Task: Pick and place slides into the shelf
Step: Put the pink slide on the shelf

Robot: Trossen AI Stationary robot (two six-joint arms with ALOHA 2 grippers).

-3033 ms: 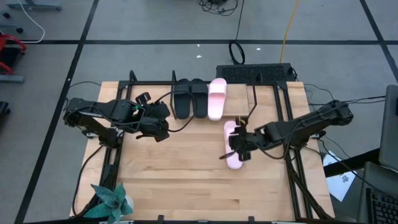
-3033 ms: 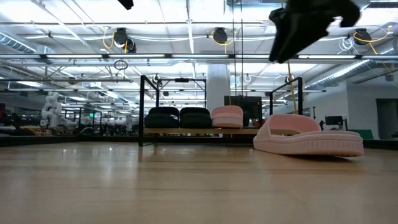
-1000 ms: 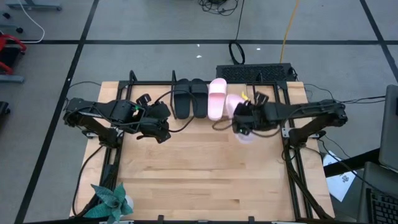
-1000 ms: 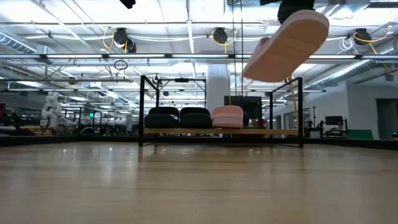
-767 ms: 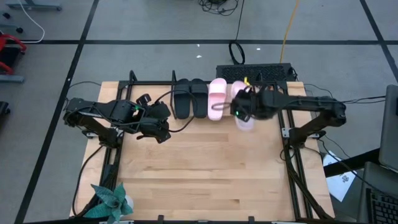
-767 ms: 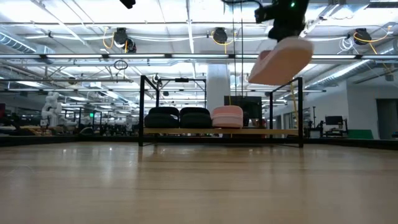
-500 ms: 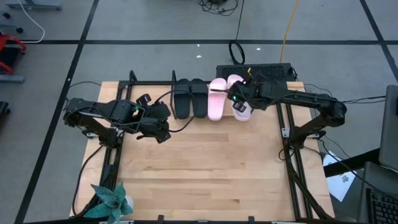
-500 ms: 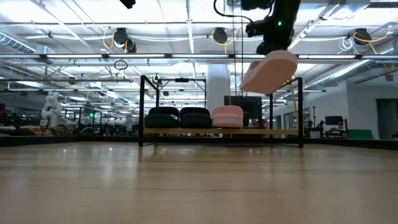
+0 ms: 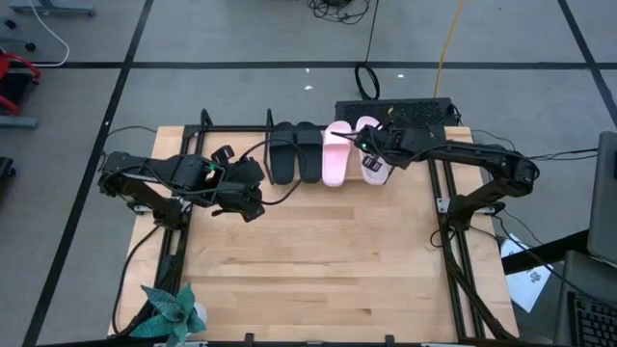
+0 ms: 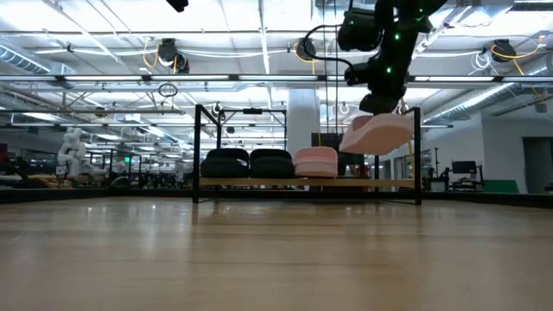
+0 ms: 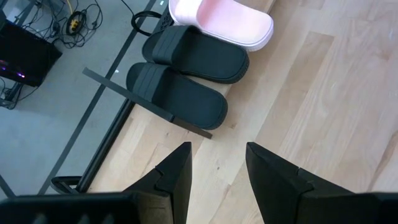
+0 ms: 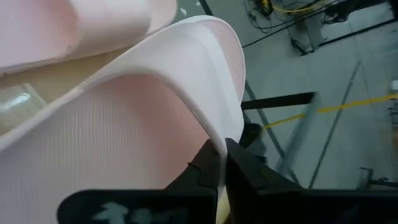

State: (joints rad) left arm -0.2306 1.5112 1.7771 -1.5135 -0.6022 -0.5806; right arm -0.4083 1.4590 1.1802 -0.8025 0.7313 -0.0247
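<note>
Three slides are seated on the shelf (image 9: 424, 136) at the table's far edge: black pair (image 9: 295, 151), pink slide (image 9: 335, 152). Second pink slide (image 10: 377, 133) is held tilted above the shelf, right of them, strap pinched by right gripper (image 12: 219, 163). Left gripper (image 11: 216, 167) is parked left, fingers apart, empty.

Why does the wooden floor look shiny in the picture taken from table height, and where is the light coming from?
Low view: rows of ceiling lamps glare overhead and reflect as a pale sheen on the tabletop; the right gripper, backlit, is nearly a silhouette. Right wrist view: the pink slide fills the frame, soft and close.
</note>
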